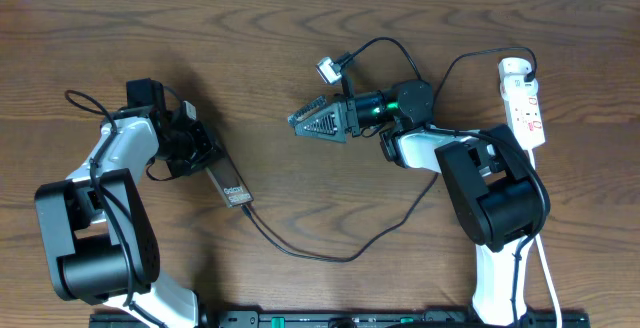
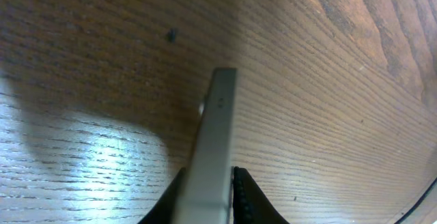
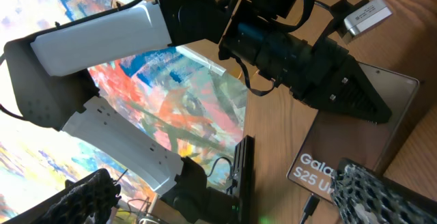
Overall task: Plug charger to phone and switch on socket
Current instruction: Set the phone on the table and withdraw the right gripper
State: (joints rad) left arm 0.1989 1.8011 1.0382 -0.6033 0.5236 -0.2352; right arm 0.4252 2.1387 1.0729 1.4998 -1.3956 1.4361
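We are seeing the phone held tilted on its edge left of centre. The charger is meeting its near end and looping right, toward the side where the socket is lying. Only the left wrist view is showing the left gripper pressing narrowly against the phone's 2 sides. The right wrist view is showing the "Galaxy" lettering. It is also showing the right gripper gaping wide, holding nothing.
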